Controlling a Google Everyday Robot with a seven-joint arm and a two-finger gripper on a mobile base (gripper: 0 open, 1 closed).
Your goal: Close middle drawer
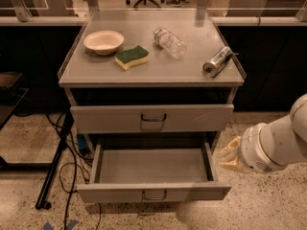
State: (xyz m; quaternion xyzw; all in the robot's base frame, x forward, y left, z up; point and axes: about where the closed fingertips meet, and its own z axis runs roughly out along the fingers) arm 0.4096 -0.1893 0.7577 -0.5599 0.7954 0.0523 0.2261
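Observation:
The middle drawer point(153, 193) is pulled far out of the grey cabinet. Its shallow grey tray point(153, 166) looks bare, and a small loop handle point(154, 195) sits at the centre of its flat front. Above it, the upper drawer point(152, 118) with a darker handle stands out slightly. The lowest drawer is hidden under the open one. My gripper point(231, 156), on a white arm point(278, 145), hangs to the right of the open drawer, level with its right side wall and just clear of it.
On the cabinet top point(192, 68) lie a cream bowl point(103, 41), a green-and-yellow sponge point(132, 57), a plastic bottle point(169, 41) on its side and a metal can point(217, 61) near the right edge. Cables and a black stand leg point(55, 166) run over the floor at the left.

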